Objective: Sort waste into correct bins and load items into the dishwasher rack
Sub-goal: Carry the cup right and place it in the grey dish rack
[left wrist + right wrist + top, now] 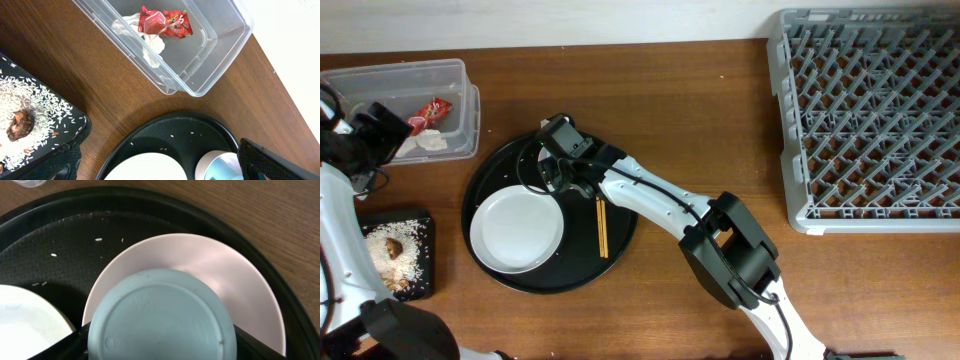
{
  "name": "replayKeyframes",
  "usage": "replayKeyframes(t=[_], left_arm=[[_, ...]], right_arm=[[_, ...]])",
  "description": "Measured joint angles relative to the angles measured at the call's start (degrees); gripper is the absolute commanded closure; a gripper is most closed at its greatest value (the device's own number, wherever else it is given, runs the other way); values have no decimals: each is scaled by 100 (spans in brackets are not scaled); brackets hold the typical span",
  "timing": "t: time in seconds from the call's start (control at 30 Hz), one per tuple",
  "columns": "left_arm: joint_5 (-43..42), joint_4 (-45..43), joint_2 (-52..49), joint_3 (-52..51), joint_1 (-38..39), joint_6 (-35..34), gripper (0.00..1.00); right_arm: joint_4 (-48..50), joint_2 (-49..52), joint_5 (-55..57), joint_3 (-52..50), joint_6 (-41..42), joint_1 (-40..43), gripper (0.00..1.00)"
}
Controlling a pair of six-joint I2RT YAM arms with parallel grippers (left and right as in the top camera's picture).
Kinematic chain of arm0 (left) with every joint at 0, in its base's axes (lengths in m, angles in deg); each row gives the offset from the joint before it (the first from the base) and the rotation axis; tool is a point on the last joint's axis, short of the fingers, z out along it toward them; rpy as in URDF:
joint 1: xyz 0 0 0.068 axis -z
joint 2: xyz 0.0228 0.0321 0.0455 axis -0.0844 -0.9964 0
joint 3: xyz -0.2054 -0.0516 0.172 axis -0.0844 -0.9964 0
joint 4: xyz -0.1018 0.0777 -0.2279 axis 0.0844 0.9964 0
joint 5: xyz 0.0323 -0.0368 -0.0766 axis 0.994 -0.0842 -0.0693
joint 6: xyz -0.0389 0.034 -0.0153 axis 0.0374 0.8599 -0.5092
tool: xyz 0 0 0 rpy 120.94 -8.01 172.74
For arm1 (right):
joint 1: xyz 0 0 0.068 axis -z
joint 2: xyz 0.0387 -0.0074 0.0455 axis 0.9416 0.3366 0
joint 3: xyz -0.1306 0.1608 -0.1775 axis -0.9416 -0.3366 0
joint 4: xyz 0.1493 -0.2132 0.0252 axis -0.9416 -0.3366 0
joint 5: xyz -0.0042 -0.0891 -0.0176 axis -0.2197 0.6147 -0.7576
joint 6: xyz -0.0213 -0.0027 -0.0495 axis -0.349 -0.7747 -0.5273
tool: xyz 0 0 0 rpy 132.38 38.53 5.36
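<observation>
My right gripper [160,347] is closing on the light blue cup [160,315], whose base faces the camera, just over the small white bowl [240,280] at the back of the round black tray [620,250]. In the overhead view this gripper [557,165] hides both. The white plate [515,230] and two wooden chopsticks [602,228] lie on that tray. My left gripper [375,128] is open and empty beside the clear tub [455,75], which holds the red wrapper [165,22] and tissue [150,42]. The flat black tray [420,225] holds rice [45,107] and a brown lump [20,125].
The grey dishwasher rack [870,110] fills the right side of the table with nothing in it. Bare wood lies between the round tray and the rack. A few rice grains are scattered on the round tray [75,245].
</observation>
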Motion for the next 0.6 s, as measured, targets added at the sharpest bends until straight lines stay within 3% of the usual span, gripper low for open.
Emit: replayKeyframes(t=[0.17,0.43,0.6], left_arm=[[0,0,0,0,0,0,1],[0,0,0,0,0,0,1],[-2,0,0,0,0,0,1]], right_arm=[[11,-7,42,7,-4,0,39],[-98,-291,35,4,-7,129,39],[-332,-1307,11,4,-7,715,39]])
